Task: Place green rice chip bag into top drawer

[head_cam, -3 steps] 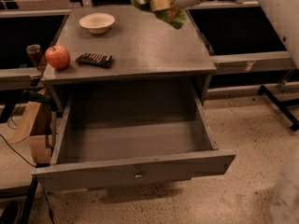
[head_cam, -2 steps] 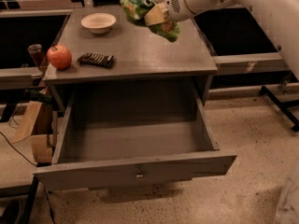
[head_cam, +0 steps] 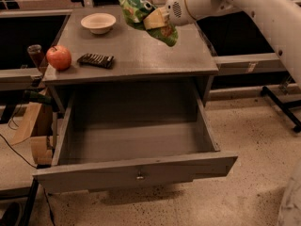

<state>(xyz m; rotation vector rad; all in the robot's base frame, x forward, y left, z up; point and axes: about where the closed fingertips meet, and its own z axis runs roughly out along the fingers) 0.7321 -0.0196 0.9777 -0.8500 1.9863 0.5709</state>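
White arm, tan end effector above tabletop

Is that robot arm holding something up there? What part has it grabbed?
Yes: the gripper, above the cabinet top, holds the green rice chip bag, pinched across its middle, both ends sticking out.
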